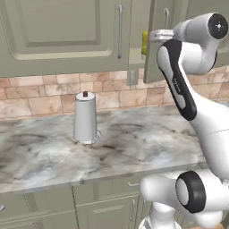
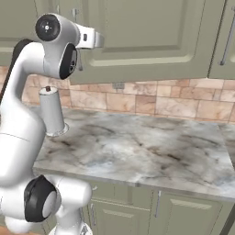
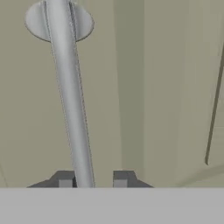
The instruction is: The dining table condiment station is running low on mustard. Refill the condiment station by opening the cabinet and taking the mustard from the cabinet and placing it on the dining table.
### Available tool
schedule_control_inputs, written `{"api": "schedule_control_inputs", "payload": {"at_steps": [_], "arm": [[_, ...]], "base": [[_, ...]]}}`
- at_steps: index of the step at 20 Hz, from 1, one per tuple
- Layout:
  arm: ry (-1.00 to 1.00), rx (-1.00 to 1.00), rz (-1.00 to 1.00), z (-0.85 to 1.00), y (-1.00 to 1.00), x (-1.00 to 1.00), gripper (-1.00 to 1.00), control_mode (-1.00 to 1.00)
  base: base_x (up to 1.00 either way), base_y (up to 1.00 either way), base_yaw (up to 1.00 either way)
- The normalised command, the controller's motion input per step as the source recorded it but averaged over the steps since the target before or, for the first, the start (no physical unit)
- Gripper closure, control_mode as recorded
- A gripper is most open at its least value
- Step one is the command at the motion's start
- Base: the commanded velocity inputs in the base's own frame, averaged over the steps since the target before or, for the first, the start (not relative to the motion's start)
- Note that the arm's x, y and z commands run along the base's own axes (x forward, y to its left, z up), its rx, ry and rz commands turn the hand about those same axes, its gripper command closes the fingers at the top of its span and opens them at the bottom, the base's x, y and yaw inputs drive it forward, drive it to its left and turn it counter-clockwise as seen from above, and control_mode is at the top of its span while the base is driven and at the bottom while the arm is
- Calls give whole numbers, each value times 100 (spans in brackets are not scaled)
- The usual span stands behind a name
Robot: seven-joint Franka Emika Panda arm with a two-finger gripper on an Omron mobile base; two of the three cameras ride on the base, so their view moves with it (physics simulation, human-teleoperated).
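Gripper (image 3: 92, 179) sat low-centre in the hand view, fingers open around the handle (image 3: 70, 96), a smooth, rigid silver bar on a round mount. Cabinet (image 1: 154, 44) door stood ajar, upper right of the left base view. Mustard (image 1: 145, 43) peeked through the gap; looked light and slick, best gripped mid-body.

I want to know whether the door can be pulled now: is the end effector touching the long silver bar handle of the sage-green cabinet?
Cannot tell. In the hand view the silver bar handle runs down beside one fingertip, but the contact point is hidden at the frame's bottom.
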Motion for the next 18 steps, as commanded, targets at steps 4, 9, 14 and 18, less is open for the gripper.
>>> {"api": "schedule_control_inputs", "payload": {"at_steps": [4, 9, 14, 18], "arm": [[0, 1, -4, 7, -79, -100, 100, -100], [1, 0, -1, 19, -48, -99, -100, -100], [0, -2, 4, 27, 5, -80, -100, -100], [0, -20, 8, 9, 41, -42, -100, -100]], "base": [[0, 0, 0], [0, 0, 0], [0, 0, 0], [0, 0, 0]]}}
